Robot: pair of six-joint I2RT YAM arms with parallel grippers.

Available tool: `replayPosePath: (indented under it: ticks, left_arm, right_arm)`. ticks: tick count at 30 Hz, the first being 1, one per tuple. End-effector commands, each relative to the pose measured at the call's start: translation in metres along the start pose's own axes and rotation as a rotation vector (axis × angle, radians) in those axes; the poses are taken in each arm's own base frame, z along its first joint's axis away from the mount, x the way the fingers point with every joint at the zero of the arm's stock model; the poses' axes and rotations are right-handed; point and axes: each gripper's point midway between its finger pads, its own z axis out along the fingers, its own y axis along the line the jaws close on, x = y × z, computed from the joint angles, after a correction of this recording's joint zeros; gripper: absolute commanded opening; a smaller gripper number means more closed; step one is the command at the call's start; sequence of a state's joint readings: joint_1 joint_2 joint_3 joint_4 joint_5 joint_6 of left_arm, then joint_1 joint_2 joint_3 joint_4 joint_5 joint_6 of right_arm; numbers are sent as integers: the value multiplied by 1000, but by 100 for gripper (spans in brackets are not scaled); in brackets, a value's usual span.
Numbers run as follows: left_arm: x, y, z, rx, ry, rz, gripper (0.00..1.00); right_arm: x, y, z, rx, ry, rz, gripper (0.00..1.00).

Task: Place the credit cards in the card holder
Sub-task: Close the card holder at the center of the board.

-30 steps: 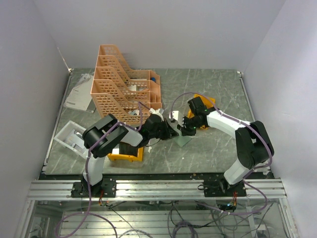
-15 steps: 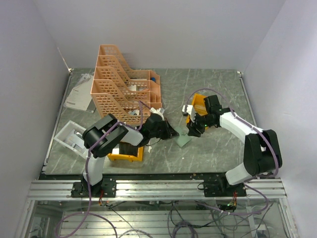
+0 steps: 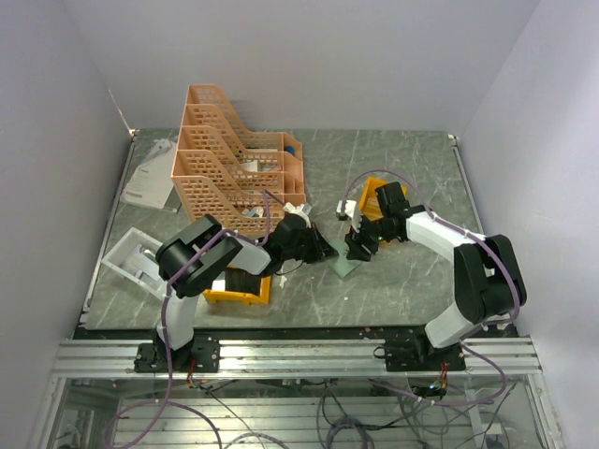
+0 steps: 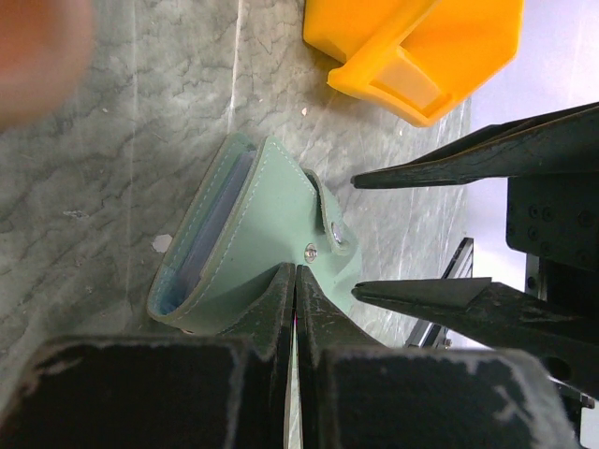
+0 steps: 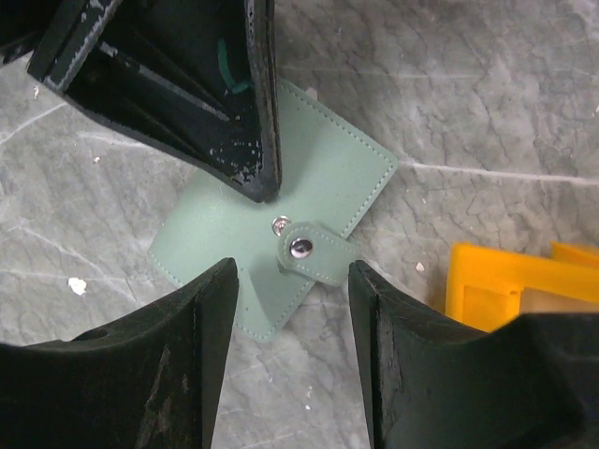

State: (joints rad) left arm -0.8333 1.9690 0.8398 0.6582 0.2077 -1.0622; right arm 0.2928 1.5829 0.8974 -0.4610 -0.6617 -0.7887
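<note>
The grey-green card holder (image 3: 348,266) lies folded on the table between the arms. It also shows in the left wrist view (image 4: 253,224) and the right wrist view (image 5: 318,182). Its snap strap (image 5: 316,253) hangs open over one edge. A pale grey-blue edge (image 4: 201,243) shows inside its open side. My left gripper (image 3: 328,251) is shut, with its tips (image 4: 296,276) resting on top of the holder. My right gripper (image 5: 292,271) is open and hovers over the strap, one finger on each side. No loose credit card is in view.
An orange bin (image 3: 379,201) stands just behind the right gripper. A second orange bin (image 3: 239,285) sits under the left arm. A peach lattice rack (image 3: 234,159) stands at the back left. A white tray (image 3: 131,257) and pale flat items (image 3: 150,178) lie at the far left.
My right gripper pulled back to the right, away from the left gripper, then came back a little over the card holder. The left arm and the holder have not moved.
</note>
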Motion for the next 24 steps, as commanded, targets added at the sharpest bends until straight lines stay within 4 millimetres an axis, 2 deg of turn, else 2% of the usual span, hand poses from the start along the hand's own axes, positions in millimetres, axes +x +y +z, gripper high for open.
replayPosePath:
  ticks: [1,5,11,15,18,24]
  left_arm:
    - [34,60,-4,-187,113,-1,7]
    - [33,59,-4,-184,112,0,7]
    - [34,59,-3,-182,115,-2,7]
    - [34,59,-3,-179,115,0,7]
    - [35,60,-4,-183,115,-2,7]
    - [34,59,-4,-181,116,2,7]
  right_arm:
    - [-4,-12,5,60,13,3,51]
    - [-4,-17,9,93,40,-7,50]
    - [-2,-16,14,85,61,-4,35]
    - [-2,-13,14,66,61,-7,18]
    - [-6,-10,13,50,48,-8,0]
    - [-11,1,13,-14,24,15,0]
